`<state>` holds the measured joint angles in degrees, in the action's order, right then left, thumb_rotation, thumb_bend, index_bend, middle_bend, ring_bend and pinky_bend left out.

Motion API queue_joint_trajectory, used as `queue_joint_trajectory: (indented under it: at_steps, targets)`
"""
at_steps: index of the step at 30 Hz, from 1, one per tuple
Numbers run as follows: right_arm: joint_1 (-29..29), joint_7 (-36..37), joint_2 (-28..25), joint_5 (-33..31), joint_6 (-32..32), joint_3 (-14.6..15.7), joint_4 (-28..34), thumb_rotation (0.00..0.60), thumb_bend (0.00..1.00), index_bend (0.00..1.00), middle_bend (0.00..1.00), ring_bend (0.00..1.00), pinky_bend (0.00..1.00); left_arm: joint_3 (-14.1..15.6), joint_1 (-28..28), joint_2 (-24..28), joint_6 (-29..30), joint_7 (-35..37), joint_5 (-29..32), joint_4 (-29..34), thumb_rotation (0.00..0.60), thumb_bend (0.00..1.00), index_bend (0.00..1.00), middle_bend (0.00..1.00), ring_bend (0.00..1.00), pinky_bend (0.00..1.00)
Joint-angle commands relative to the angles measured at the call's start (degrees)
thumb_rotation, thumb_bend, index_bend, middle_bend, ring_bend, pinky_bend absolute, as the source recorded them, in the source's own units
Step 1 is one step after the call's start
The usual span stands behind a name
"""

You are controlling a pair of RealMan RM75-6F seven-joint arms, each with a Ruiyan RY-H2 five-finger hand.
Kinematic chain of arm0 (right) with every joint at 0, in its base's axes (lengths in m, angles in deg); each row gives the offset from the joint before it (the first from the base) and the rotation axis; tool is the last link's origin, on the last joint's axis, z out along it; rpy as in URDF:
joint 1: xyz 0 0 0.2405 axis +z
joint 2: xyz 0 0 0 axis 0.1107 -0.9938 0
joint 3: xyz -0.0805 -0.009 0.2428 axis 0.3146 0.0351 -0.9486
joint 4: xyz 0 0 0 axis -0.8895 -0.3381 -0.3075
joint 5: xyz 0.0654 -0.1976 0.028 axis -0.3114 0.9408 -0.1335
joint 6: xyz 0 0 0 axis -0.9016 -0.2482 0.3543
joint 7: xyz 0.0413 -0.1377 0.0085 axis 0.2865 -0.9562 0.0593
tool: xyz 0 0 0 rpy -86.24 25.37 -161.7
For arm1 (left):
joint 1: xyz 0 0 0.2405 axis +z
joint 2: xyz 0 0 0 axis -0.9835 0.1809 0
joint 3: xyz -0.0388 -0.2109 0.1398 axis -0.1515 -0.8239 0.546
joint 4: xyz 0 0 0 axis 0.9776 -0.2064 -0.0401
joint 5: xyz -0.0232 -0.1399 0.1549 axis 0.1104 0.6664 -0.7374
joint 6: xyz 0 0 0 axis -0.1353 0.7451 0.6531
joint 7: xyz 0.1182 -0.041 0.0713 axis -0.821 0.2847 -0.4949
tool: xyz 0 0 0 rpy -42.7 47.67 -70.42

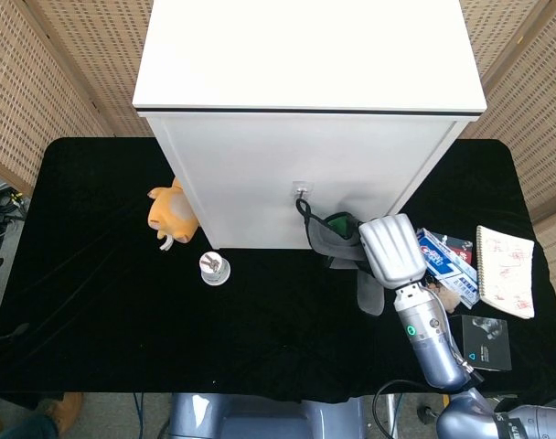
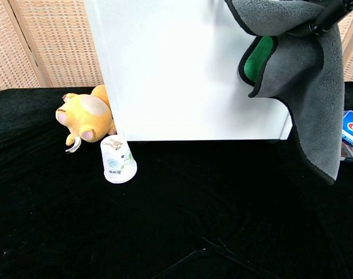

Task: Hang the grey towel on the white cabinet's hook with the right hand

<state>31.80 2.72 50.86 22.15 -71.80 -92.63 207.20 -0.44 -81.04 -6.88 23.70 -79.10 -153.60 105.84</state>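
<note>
**Towel's loop brought up to the hook**

While the right robot hand [image 1: 391, 251] hangs in front of the white cabinet [image 1: 305, 178], it holds the grey towel [image 2: 307, 75] by a bunched upper part, its back turned up to the head camera so the fingers are hidden there; in the chest view only dark fingertips show at the top edge, pinching the cloth. The towel drapes loosely below the robot hand, clear of the tabletop [image 2: 182, 221], with a green patch showing in a fold. It looks soft and light, with no stiffness of its own, so it will sag and swing wherever it is not gripped. The sensible place to hold it is close to the dark hanging loop [image 1: 304, 209], which keeps that loop taut and steerable. The loop reaches left from the robot hand to just under the hook [image 1: 301, 191] on the cabinet front; whether it has caught cannot be told.

The forearm rises from the lower right, wrist slanted towards the cabinet. The left robot hand is only just in view, at the left edge of the head view.

Just right of the robot hand lie a toothpaste box [image 1: 447, 259], a notebook [image 1: 506, 271] and a dark box [image 1: 486, 342]. Well to its left stand a paper cup [image 2: 118, 160] and an orange plush toy [image 2: 85, 116].
</note>
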Motion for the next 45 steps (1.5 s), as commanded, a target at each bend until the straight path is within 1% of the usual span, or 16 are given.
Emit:
queue_joint_trajectory:
  at_steps: [1, 12, 14, 15, 16, 19, 22, 28, 32, 35, 38, 41, 42, 43, 44, 45]
  targets:
    - [0.24, -0.63, -0.03, -0.49, 0.03, 0.11, -0.07, 0.6, 0.68, 0.83, 1.0, 0.98, 1.0, -0.01, 0.01, -0.01, 0.01, -0.06, 0.04, 0.02, 0.6, 0.0, 0.0, 0.0, 0.0, 0.0]
    - [1.33, -4.18, -1.06, -4.28, 0.39, 0.36, 0.31, 0.6, 0.67, 0.83, 1.0, 0.98, 1.0, -0.08, -0.06, -0.14, -0.15, -0.29, 0.23, -0.05, 0.6, 0.0, 0.0, 0.0, 0.0, 0.0]
    - [1.33, -4.07, -1.06, -4.42, 0.34, 0.56, 0.36, 0.6, 0.63, 0.79, 1.0, 0.98, 1.0, -0.09, -0.09, -0.12, -0.23, -0.33, 0.27, -0.05, 0.6, 0.0, 0.0, 0.0, 0.0, 0.0]
    - [1.28, -3.75, -1.01, -4.29, 0.3, 0.71, 0.35, 0.6, 0.54, 0.73, 1.0, 0.98, 1.0, -0.07, -0.09, -0.12, -0.24, -0.35, 0.25, -0.05, 0.6, 0.0, 0.0, 0.0, 0.0, 0.0]
    - [1.04, -2.85, -1.05, -3.65, 0.45, 1.01, 0.62, 0.6, 0.42, 0.66, 1.0, 0.98, 1.0, -0.06, -0.06, -0.11, -0.18, -0.35, 0.23, -0.04, 0.6, 0.0, 0.0, 0.0, 0.0, 0.0]
    - [0.56, -1.64, -1.56, -1.73, 0.62, 1.82, 0.59, 0.6, 0.12, 0.52, 1.0, 0.98, 1.0, -0.07, -0.04, -0.09, -0.15, -0.31, 0.22, -0.02, 0.6, 0.0, 0.0, 0.0, 0.0, 0.0]
    - [0.06, -0.65, -2.11, -0.01, 0.61, 2.44, 0.65, 0.6, 0.01, 0.45, 1.0, 0.98, 1.0, -0.04, -0.04, -0.05, -0.16, -0.25, 0.17, -0.01, 0.6, 0.0, 0.0, 0.0, 0.0, 0.0]
    - [-2.63, 3.86, -4.18, 6.13, -0.34, 4.66, 0.09, 0.6, 0.0, 0.4, 0.99, 0.98, 1.0, 0.02, 0.07, 0.06, 0.03, 0.1, -0.02, -0.01, 0.6, 0.0, 0.0, 0.0, 0.0, 0.0]
    - [-7.58, 12.47, -6.13, 15.41, -2.83, 9.14, -4.29, 0.6, 0.0, 0.4, 0.98, 0.97, 1.0, 0.13, 0.37, 0.28, 0.67, 0.61, -0.52, 0.17, 0.6, 0.0, 0.0, 0.0, 0.0, 0.0]
    - [-10.89, 19.79, -7.09, 22.32, -5.4, 12.03, -9.95, 0.6, 0.0, 0.4, 0.93, 0.93, 0.97, 0.23, 0.59, 0.39, 1.21, 0.73, -0.93, 0.31, 0.6, 0.0, 0.0, 0.0, 0.0, 0.0]
    - [-14.87, 27.39, -6.07, 29.33, -10.87, 14.65, -19.78, 0.6, 0.0, 0.33, 0.85, 0.86, 0.89, 0.31, 0.89, 0.45, 1.91, 0.76, -1.36, 0.43, 0.6, 0.0, 0.0, 0.0, 0.0, 0.0]
    - [-17.36, 31.3, -4.25, 31.95, -14.31, 15.84, -26.69, 0.6, 0.0, 0.2, 0.67, 0.7, 0.72, 0.41, 1.05, 0.44, 2.29, 0.64, -1.68, 0.5, 0.6, 0.0, 0.0, 0.0, 0.0, 0.0]
    - [-18.24, 32.49, -3.79, 32.29, -14.97, 16.35, -28.68, 0.6, 0.0, 0.16, 0.56, 0.58, 0.6, 0.46, 1.11, 0.43, 2.43, 0.56, -1.82, 0.53, 0.6, 0.0, 0.0, 0.0, 0.0, 0.0]
    - [-19.75, 33.46, -3.61, 31.56, -15.17, 17.38, -30.71, 0.6, 0.0, 0.12, 0.42, 0.43, 0.46, 0.55, 1.22, 0.41, 2.72, 0.46, -2.08, 0.58, 0.6, 0.0, 0.0, 0.0, 0.0, 0.0]
    - [-20.92, 34.2, -3.47, 31.19, -15.31, 18.04, -32.33, 0.6, 0.0, 0.09, 0.33, 0.32, 0.37, 0.64, 1.37, 0.35, 3.03, 0.34, -2.32, 0.61, 0.6, 0.0, 0.0, 0.0, 0.0, 0.0]
    - [-21.68, 34.52, -3.39, 30.76, -15.27, 18.38, -33.07, 0.6, 0.0, 0.05, 0.2, 0.18, 0.24, 0.65, 1.48, 0.29, 3.29, 0.19, -2.41, 0.59, 0.6, 0.0, 0.0, 0.0, 0.0, 0.0]
